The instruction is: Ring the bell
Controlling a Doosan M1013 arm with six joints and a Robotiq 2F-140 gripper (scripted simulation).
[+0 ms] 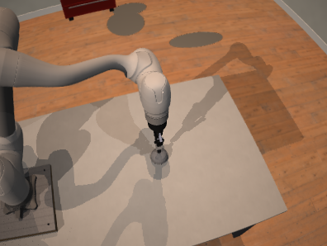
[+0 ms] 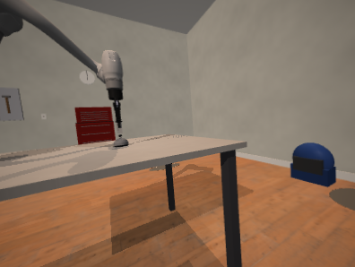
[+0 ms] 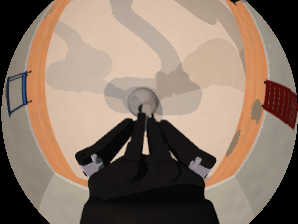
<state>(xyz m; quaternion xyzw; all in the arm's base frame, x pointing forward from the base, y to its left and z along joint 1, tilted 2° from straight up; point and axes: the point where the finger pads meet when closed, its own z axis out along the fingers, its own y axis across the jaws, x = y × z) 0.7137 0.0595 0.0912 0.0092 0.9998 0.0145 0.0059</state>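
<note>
A small grey dome bell [image 1: 159, 156] sits near the middle of the pale table top. It also shows in the exterior view [image 2: 120, 142] and in the wrist view [image 3: 143, 102]. My gripper [image 1: 158, 144] points straight down over the bell with its fingers shut together. The fingertips [image 2: 120, 135] meet the top of the bell where its button is. In the wrist view the closed fingertips [image 3: 143, 111] cover the bell's centre, so the button itself is hidden. Nothing is held between the fingers.
The robot base plate [image 1: 29, 206] stands at the table's left side. A red cabinet [image 2: 93, 124] stands by the far wall and a blue object [image 2: 313, 164] sits on the floor at the right. The table's right edge [image 1: 252, 136] drops to the wooden floor.
</note>
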